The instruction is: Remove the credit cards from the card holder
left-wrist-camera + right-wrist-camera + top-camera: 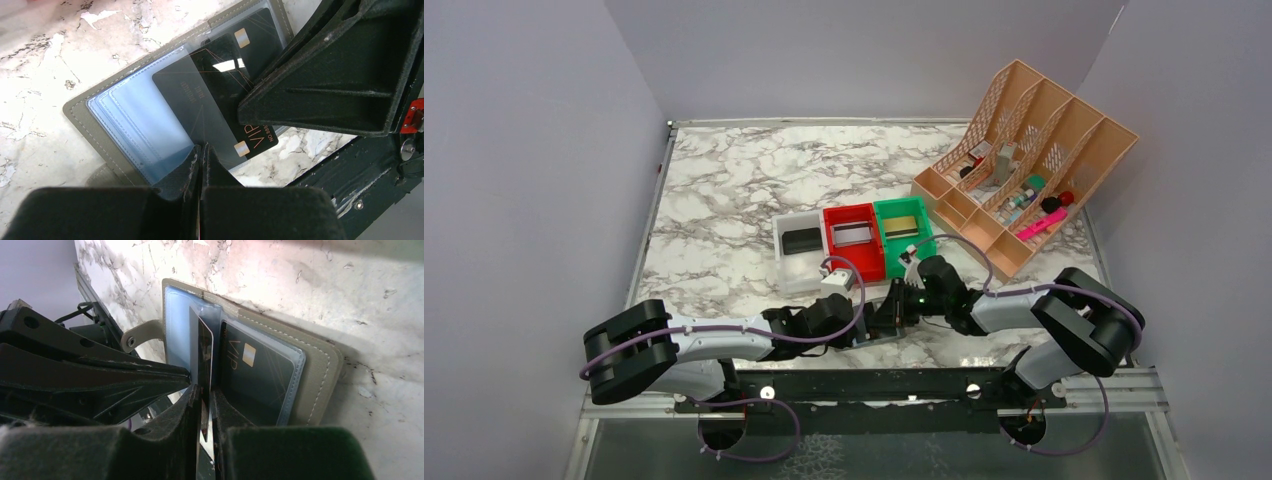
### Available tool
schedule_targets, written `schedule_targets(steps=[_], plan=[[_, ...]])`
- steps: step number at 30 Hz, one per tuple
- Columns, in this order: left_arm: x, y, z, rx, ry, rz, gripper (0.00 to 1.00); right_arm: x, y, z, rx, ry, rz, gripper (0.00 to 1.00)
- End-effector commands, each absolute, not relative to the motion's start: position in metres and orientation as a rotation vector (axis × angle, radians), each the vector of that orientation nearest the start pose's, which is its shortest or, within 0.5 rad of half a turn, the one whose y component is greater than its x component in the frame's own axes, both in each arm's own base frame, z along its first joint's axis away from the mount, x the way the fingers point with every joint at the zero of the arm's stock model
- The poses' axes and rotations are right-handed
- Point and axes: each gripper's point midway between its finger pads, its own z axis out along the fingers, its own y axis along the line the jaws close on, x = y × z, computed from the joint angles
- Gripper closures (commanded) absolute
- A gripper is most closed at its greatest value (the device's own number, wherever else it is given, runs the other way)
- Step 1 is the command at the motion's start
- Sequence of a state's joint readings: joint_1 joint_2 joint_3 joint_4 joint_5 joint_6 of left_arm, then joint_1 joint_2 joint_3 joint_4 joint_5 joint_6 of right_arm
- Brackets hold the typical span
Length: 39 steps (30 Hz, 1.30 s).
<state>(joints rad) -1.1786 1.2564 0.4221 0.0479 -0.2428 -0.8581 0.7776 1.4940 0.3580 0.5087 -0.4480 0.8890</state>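
Gripping half-out black credit card point(205, 345) edge-on with right claw point(202, 402), long axis crosswise to that claw, shut left claw point(200, 155) pinning card holder point(82, 116) to desk point(30, 60).

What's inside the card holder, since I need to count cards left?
Open card holder: one black VIP card in a clear sleeve; a second black card pinched by the right gripper. Anything beneath them is covered.

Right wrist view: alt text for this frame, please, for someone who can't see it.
The right gripper pinches a black card, seen nearly edge-on, that sticks partly out of the open card holder lying on the marble table. A second black card, marked VIP, sits in the holder to its right, and the left gripper reaches in from the left.
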Motion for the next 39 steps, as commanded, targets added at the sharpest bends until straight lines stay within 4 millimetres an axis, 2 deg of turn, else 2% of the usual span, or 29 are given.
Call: schedule_targets(steps=[1,4,8,12,17,24,34,37,39], plan=[[0.116,-0.253,0.003,0.299,2.511,-0.591,1.00,0.152,0.304,0.035,-0.200,2.484,1.371,0.82],[0.116,-0.252,0.003,0.296,2.511,-0.593,1.00,0.152,0.305,0.037,-0.201,2.476,1.375,0.82],[0.116,-0.252,0.004,0.295,2.507,-0.595,1.00,0.155,0.301,0.036,-0.177,2.477,1.339,0.91],[0.116,-0.252,0.005,0.300,2.503,-0.599,1.00,0.162,0.291,0.033,-0.126,2.490,1.232,0.98],[0.117,-0.246,0.005,0.300,2.501,-0.574,1.00,0.169,0.275,0.033,-0.077,2.490,1.104,0.99],[0.119,-0.244,0.008,0.305,2.488,-0.558,0.99,0.171,0.268,0.048,-0.062,2.460,1.072,0.99],[0.130,-0.264,0.045,0.377,2.389,-0.617,0.75,0.171,0.263,0.081,-0.061,2.379,1.096,0.99],[0.133,-0.263,0.040,0.371,2.383,-0.598,0.71,0.170,0.262,0.092,-0.069,2.354,1.113,0.99],[0.130,-0.260,0.025,0.380,2.407,-0.580,0.71,0.170,0.262,0.099,-0.073,2.333,1.127,0.99]])
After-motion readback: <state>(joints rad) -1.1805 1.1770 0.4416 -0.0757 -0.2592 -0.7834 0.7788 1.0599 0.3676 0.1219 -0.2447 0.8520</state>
